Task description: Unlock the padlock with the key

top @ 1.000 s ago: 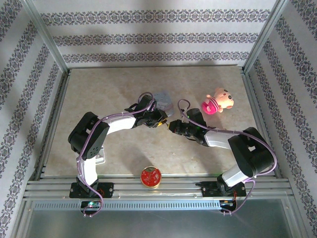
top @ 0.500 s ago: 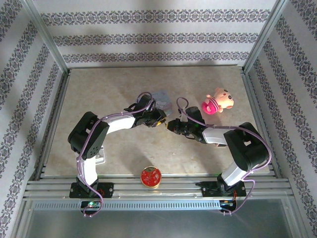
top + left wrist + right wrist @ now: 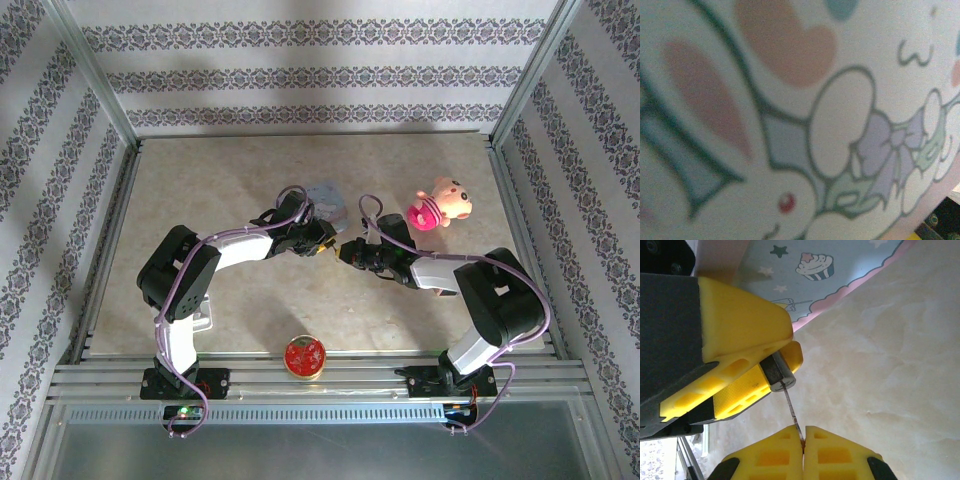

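Right gripper (image 3: 803, 441): 2 fingers pinching key (image 3: 792, 413) blade. Just beyond their tips, left gripper (image 3: 322, 243) clamps padlock (image 3: 775, 371); blade touches it.

padlock (image 3: 776, 371) in left claw (image 3: 328, 244), tin (image 3: 325, 197) behind, plush toy (image 3: 440, 205) at right

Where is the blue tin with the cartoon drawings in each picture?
Top external: the tin sits mid-table, just beyond the left end effector.
Left wrist: the tin is right up close, its bunny drawing showing.
Right wrist: the tin lies along the top edge, cupcake print showing, behind the left end effector holding the padlock.
Shared landmark: the left end effector, beside the tin from above and from the right wrist.
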### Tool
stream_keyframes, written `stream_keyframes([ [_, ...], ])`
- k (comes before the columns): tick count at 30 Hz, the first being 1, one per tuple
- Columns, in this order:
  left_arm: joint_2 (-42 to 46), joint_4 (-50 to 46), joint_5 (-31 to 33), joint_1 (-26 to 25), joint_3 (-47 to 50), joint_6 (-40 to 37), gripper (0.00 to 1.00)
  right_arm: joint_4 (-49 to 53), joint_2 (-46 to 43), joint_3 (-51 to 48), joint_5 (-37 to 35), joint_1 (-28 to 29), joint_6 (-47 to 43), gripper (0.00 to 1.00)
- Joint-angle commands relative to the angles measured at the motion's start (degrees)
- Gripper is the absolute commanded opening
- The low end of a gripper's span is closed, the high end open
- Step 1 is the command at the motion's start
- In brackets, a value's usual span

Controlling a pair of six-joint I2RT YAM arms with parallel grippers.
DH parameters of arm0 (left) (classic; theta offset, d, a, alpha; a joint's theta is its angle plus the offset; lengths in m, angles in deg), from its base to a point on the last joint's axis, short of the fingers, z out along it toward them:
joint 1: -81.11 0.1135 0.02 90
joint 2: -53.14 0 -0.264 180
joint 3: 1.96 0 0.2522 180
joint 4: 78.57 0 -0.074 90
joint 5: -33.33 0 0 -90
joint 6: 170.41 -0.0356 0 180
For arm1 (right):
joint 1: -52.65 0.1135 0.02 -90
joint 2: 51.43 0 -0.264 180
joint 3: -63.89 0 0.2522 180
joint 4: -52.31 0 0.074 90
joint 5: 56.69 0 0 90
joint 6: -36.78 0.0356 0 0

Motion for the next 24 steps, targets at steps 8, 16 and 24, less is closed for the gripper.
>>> stream_keyframes([
  [8, -0.2, -2.0, -10.4, -0.9, 2.3, 6.4, 0.00, 3.0, -3.1, 4.5, -5.5, -0.8, -2.3, 0.00],
  [16, 0.0, -1.6, -10.7, -0.6, 2.8, 6.4, 0.00, 10.8, -4.6, 7.9, -9.2, 0.2, -6.0, 0.00],
  [24, 0.5, -0.5, -10.4, -0.5, 3.8, 7.1, 0.00, 13.6, -4.6, 8.7, -9.6, 0.4, -6.8, 0.00],
])
